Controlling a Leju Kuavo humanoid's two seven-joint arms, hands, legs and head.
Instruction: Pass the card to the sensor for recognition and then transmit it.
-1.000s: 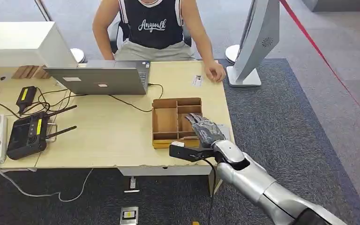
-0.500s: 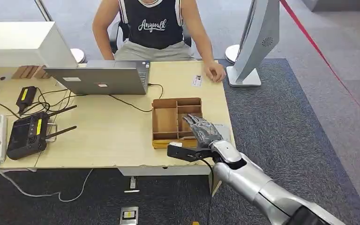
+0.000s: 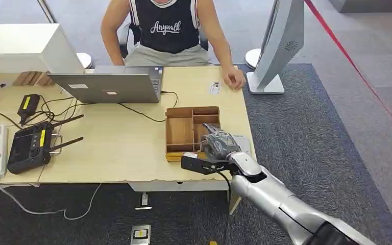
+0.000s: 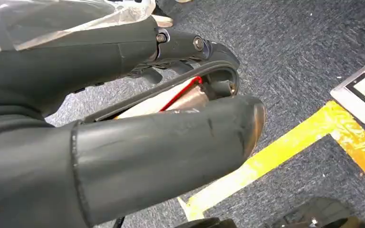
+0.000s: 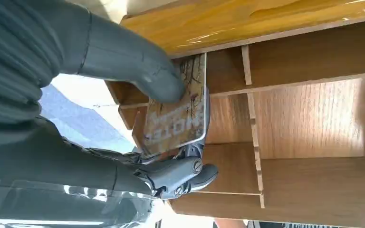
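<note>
A patterned card (image 5: pixel 178 114) stands in a right-hand compartment of the wooden divider box (image 3: pixel 181 133) near the table's front right corner. My right hand (image 3: pixel 218 144) reaches into that compartment. Its thumb (image 5: pixel 138 71) presses on the card's face and its darker fingers (image 5: pixel 180 173) curl around the card's edge, so the card is pinched. A thin edge of the card (image 3: pixel 210 127) shows at the hand's left side in the head view. My left hand (image 4: pixel 171 142) hangs over the carpet with thumb and fingers stretched out and nothing between them.
A person sits across the table with one hand (image 3: pixel 234 79) resting beside a small white card (image 3: pixel 215 87). A tall white stand (image 3: pixel 280 41) rises off the table's right end. A laptop (image 3: pixel 109 84), cables and a black controller (image 3: pixel 29 145) occupy the left half.
My right hand's fingers have curled down from spread to closed around the card, and the hand has edged slightly left over the box.
</note>
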